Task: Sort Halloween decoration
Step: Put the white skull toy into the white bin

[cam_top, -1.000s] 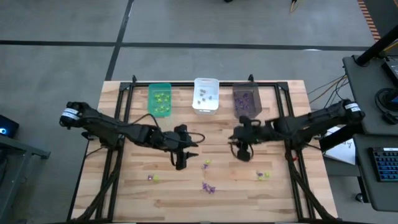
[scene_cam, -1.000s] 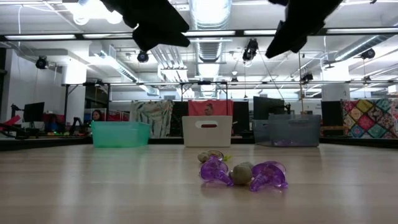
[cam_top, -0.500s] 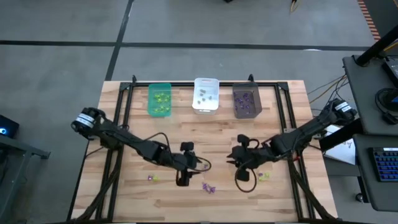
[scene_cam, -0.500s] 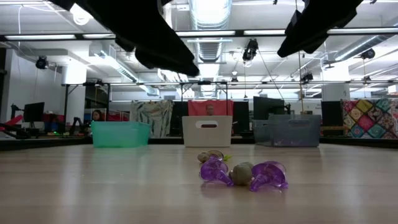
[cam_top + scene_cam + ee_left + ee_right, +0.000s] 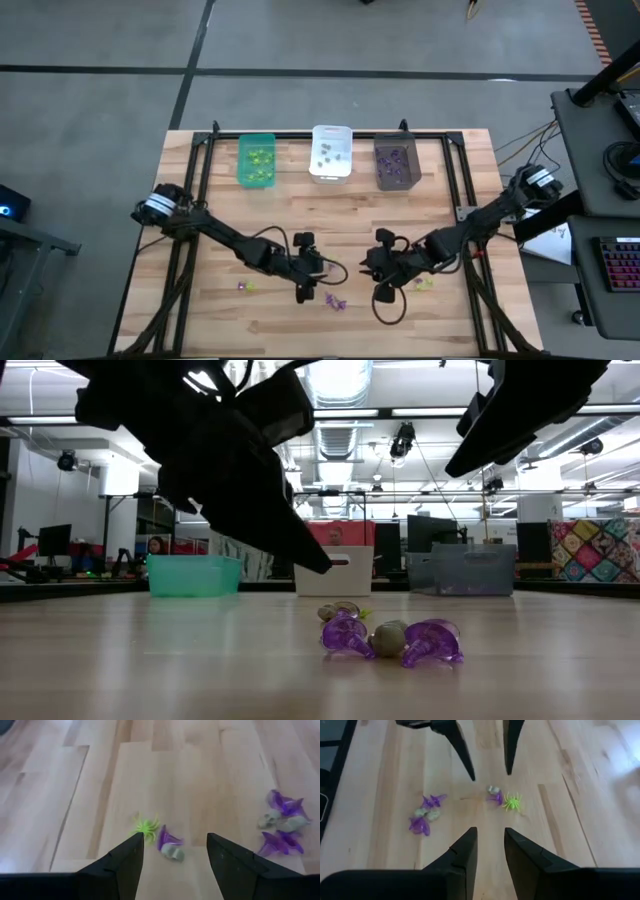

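Yellow-green spider (image 5: 146, 826) lies just ahead of left fingers (image 5: 131, 857), spread wide, empty.

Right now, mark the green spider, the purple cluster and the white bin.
green spider (image 5: 146, 825), left wrist view, on its body
purple cluster (image 5: 392, 640), low view, on the greyish middle piece
white bin (image 5: 331, 168), high view, on its near rim

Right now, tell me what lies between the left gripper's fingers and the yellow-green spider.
Nothing: in the left wrist view, the open left gripper has only bare wood before the yellow-green spider; a purple trinket lies beside it.
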Tool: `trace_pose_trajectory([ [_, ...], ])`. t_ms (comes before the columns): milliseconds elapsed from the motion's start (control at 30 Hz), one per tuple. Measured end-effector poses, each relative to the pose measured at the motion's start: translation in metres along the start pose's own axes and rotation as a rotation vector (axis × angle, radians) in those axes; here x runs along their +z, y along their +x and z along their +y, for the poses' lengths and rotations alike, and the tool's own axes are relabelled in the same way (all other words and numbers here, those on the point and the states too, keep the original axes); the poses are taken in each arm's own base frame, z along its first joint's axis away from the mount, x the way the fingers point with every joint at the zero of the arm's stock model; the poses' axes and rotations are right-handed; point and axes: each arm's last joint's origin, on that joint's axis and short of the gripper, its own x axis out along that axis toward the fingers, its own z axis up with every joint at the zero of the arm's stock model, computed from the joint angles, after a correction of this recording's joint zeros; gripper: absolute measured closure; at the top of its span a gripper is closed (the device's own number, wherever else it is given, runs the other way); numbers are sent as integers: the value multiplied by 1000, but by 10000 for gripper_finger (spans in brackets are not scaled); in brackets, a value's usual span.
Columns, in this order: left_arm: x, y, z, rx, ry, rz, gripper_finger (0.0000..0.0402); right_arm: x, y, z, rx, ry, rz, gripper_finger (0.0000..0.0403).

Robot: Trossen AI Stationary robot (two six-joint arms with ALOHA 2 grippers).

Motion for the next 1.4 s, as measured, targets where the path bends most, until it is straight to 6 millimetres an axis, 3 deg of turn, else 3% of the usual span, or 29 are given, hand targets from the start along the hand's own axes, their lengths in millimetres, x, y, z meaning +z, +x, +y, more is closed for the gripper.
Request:
trace_pose_trajectory([
  [467,-12,18,-3,34,9,-4,202,0,2,-1,-41,-7,-15,319],
  [1200,-22,28,-4,57,31,22,202,0,2,-1,-48,-12,-19,315],
  [1400,-22,28,-4,62,35,22,230,0,2,-1,-48,-12,-18,312],
])
